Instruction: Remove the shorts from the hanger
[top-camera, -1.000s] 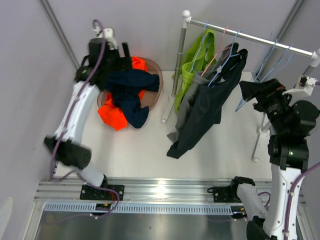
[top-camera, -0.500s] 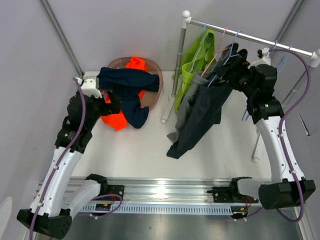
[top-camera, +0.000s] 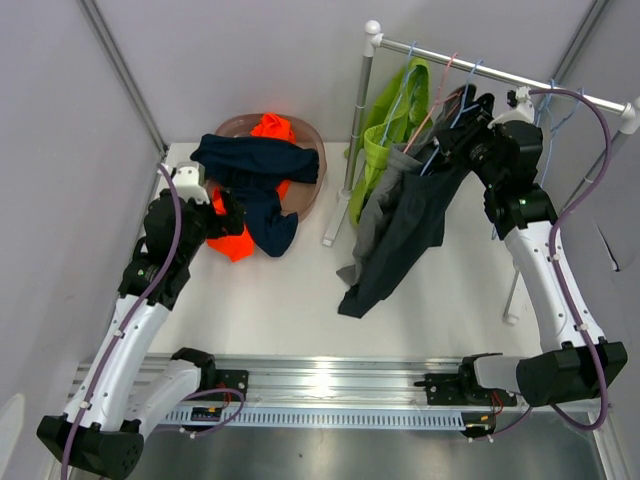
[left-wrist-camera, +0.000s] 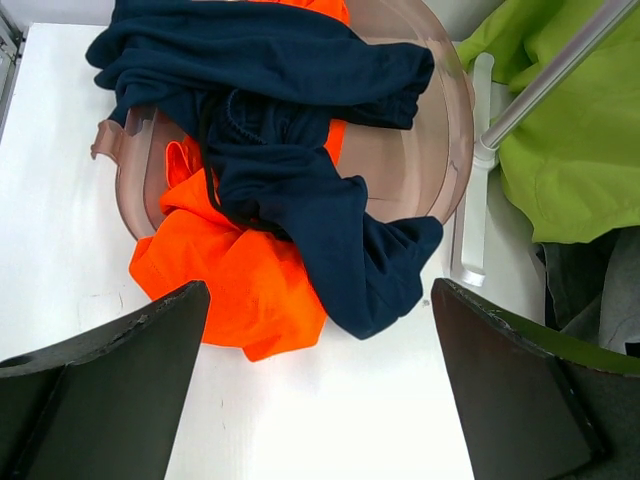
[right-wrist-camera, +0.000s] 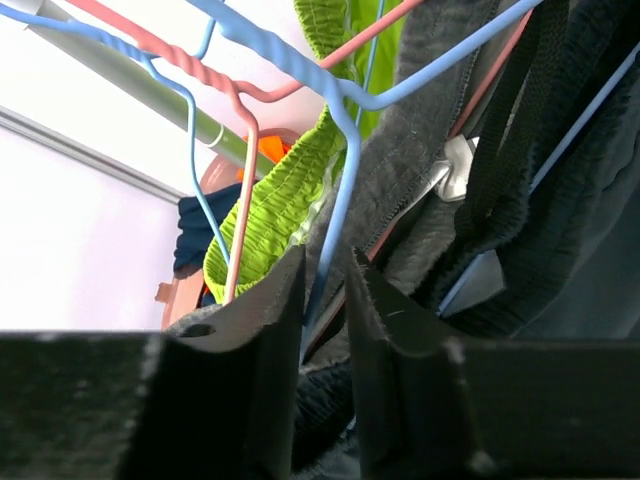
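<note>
Three shorts hang from wire hangers on the rack (top-camera: 520, 78): lime green (top-camera: 385, 140), grey (top-camera: 375, 212) and dark navy-black (top-camera: 415, 222). My right gripper (top-camera: 462, 128) is up at the dark pair's waistband. In the right wrist view its jaws (right-wrist-camera: 325, 262) stand almost together, closing on a blue hanger wire (right-wrist-camera: 340, 190) that runs through the gap. Lime shorts (right-wrist-camera: 270, 215) hang just behind. My left gripper (top-camera: 228, 210) is open and empty (left-wrist-camera: 320, 300), just in front of the orange shorts (left-wrist-camera: 230, 280) and navy shorts (left-wrist-camera: 290, 170) heaped in the basket (left-wrist-camera: 455, 130).
The rack's left post (top-camera: 358, 110) and its white foot (left-wrist-camera: 470, 200) stand between the basket (top-camera: 312, 135) and the hanging clothes. Empty blue hangers (top-camera: 545, 115) hang further right on the rod. Grey walls close in at the back and on both sides.
My right arm swung in from the right to the hangers and its jaws nearly closed around a blue hanger wire at the dark pair's waistband. My left arm pulled back from the basket towards me, still open.
</note>
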